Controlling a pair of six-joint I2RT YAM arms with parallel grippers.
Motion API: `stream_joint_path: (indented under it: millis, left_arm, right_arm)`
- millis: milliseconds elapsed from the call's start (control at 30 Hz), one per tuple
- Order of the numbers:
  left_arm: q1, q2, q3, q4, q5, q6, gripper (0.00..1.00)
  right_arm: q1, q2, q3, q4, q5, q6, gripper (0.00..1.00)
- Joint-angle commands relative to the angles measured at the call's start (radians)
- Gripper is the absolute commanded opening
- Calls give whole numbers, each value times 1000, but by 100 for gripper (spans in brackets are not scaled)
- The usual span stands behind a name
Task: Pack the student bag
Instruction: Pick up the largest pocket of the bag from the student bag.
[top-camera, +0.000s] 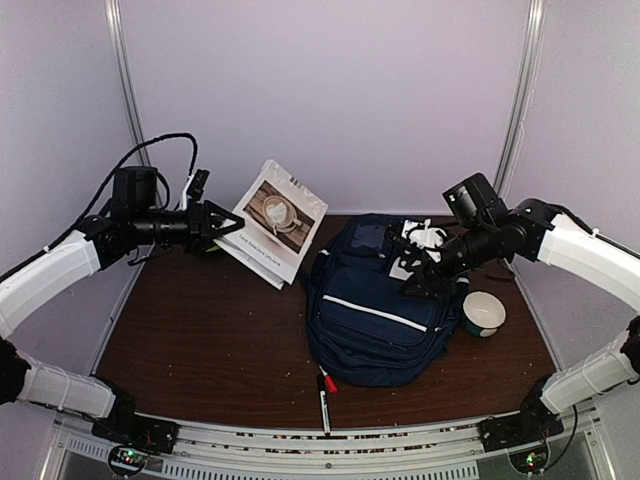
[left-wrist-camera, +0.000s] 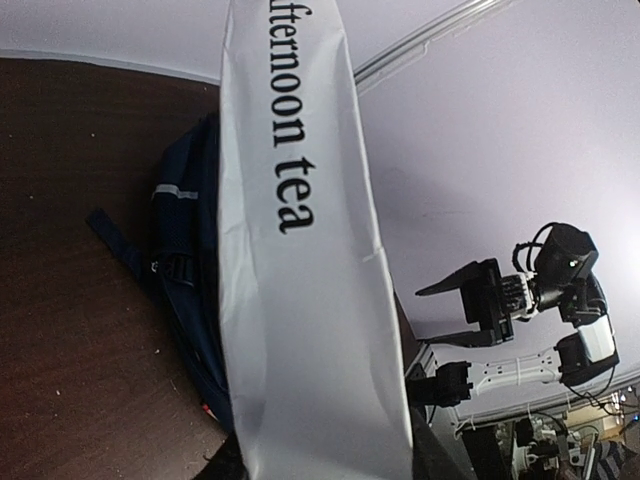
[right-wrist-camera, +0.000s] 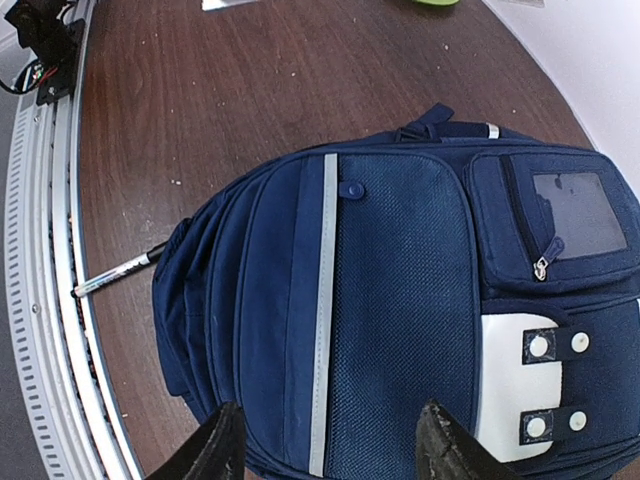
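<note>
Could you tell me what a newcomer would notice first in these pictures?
The navy student bag dominates, lying right of centre on the dark table beneath the open right gripper. At the rear left, the left gripper holds a tilted white booklet reading "afternoon tea".

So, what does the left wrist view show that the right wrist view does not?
Only the left wrist view: the book, close across the frame, with "afternoon tea" printed on it, and the right arm seen from afar against the wall. Only the right wrist view: the front of the bag with its white patch and window pocket, and the pen lying near the edge of the table by the rail. Both: the bag, the brown table and the open right hand.
</note>
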Motion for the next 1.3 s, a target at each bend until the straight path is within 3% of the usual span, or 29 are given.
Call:
stream_joint_path:
  millis: [0,367,867,1000,1267]
  left_arm:
    - [-20,-64,-34,-36,80,84,38]
    - [-22,-121,-103,-145,142,159,38]
    - [-22,-149,-138,-288,185,264,38]
    - [-21,-175,-136,-357,187,296,38]
    - [-21,-170,-130,-429,131,324,38]
  right_arm:
    - [33,-11,-32,-28,58,-61,59]
    - [130,-52,-104,0,154,-118,60]
    - [152,-136,-208,61,122,-129,59]
    - [171,-113,-233,70,96,-138,59]
    - [310,1,-213,114,234,-166,59]
